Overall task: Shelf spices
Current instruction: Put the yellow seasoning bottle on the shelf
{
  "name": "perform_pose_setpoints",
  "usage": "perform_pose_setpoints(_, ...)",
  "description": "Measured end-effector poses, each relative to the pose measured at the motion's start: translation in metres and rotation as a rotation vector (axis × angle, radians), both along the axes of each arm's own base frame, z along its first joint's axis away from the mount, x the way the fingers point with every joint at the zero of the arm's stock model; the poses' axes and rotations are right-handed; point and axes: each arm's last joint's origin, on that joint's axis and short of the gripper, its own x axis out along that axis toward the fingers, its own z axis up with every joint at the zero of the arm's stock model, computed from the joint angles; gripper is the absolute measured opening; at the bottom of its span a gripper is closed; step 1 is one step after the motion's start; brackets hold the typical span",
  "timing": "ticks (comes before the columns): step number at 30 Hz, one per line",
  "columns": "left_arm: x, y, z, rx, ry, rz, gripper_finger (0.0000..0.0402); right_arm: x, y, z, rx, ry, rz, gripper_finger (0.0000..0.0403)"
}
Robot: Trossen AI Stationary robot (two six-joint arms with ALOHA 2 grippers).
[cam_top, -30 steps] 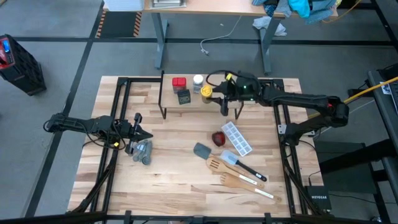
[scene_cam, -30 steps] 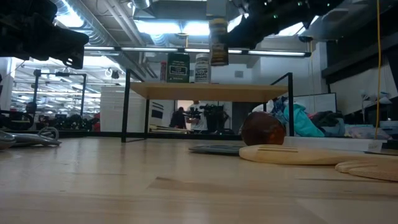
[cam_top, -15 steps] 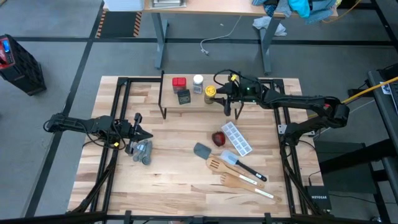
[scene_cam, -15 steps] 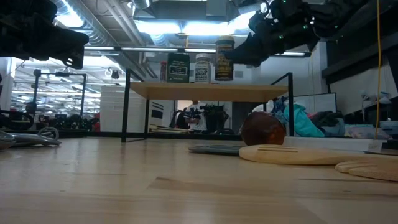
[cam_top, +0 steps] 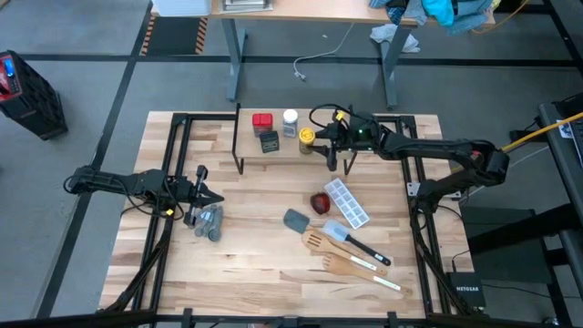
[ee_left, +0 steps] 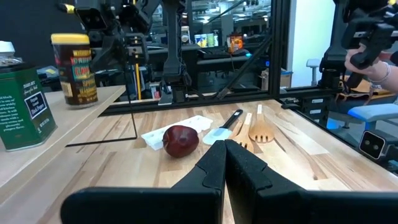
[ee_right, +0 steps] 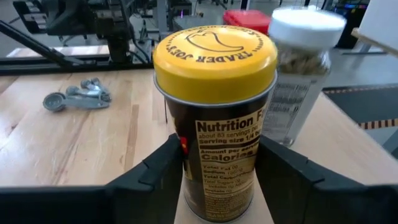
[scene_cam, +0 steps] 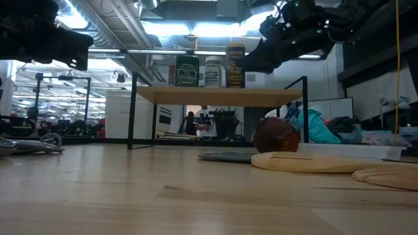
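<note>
The shelf [cam_top: 250, 146] stands at the table's far side, its wooden top [scene_cam: 215, 95] on thin black legs. The red tin [cam_top: 262, 121], dark tin [cam_top: 269, 141] and white-capped jar [cam_top: 291, 119] stand on it. The yellow-lidded amber jar [cam_top: 308, 137] stands to their right, and my right gripper [cam_top: 319, 137] is letting go of it. My left gripper [cam_top: 205, 196] is shut and waits low over the table's left part, beside the grey measuring spoons [cam_top: 209, 221]. My right gripper is loosening around the yellow-lidded jar at the lower half of its body [ee_right: 217, 162], one finger [ee_right: 158, 171] on each side. The fingers come level from the table's right side. The jar is upright, its base level with the other jars on the shelf top [scene_cam: 235, 65].
The white-capped jar [ee_right: 301, 74] stands close beside the yellow-lidded jar. On the table in front of the shelf lie a dark red apple [cam_top: 320, 202], a white tray [cam_top: 347, 202], a grey spatula [cam_top: 297, 220] and wooden utensils [cam_top: 351, 260]. Black frame rails run along both table sides.
My right gripper has come down over the shelf with the yellow-lidded jar. The jar hung well above the board a second ago and now stands on it, in line with the other containers. The left arm has kept still.
</note>
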Motion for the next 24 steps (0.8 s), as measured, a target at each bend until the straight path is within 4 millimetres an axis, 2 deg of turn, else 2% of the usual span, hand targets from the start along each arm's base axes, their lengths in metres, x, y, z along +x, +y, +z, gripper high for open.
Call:
perform_pose_setpoints(8,0.0000,0.0000,0.0000,0.000,0.000,0.000,0.0001,0.0091,-0.0046,-0.0124,0.010,0.018,-0.004,0.0189)
perform_pose_setpoints(24,0.0000,0.0000,0.0000,-0.008,0.001,0.000,0.0001,0.0100,-0.0051,-0.0107,-0.003,-0.013,-0.009,0.0191)
